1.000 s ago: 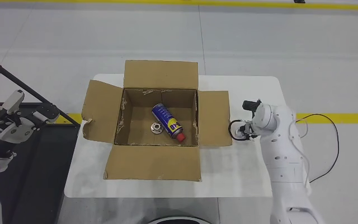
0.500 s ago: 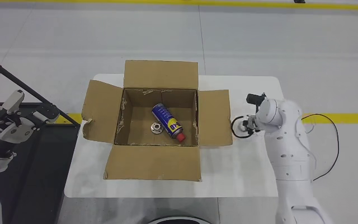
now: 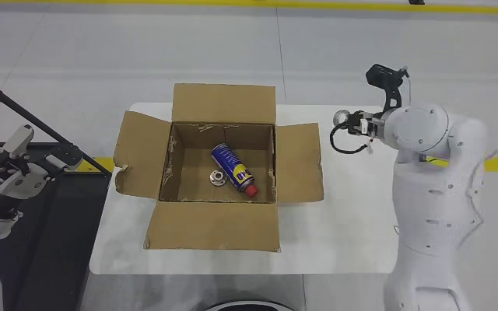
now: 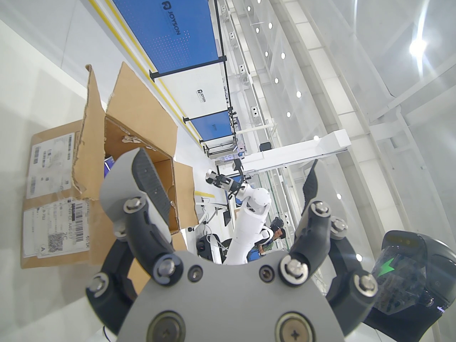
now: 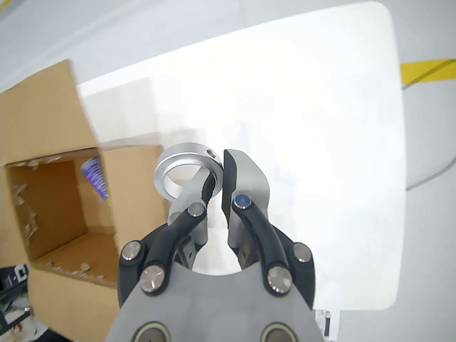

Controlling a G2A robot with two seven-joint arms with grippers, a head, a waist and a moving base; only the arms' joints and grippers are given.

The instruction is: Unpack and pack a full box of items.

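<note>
An open cardboard box (image 3: 214,225) stands mid-table with all flaps spread. Inside it lie a blue spray can (image 3: 233,169) with a red cap and a small metal part (image 3: 217,179) beside it. My right gripper (image 3: 348,124) hangs above the table to the right of the box, near its far right corner. It is shut on a silver metal ring (image 5: 188,151), pinching the ring's rim between its pads (image 5: 228,179). The box (image 5: 42,108) and can (image 5: 95,176) show behind the ring. My left gripper (image 4: 228,165) is open, off the table's left side, facing the box (image 4: 142,119).
The white table (image 3: 342,233) has bare surface right of and in front of the box. A dark stand (image 3: 47,218) sits left of the table. A cable (image 3: 459,210) trails on the floor at the right.
The right gripper has risen from the table beside the box's right flap and moved toward the far edge, carrying the ring. The box and its contents have not moved.
</note>
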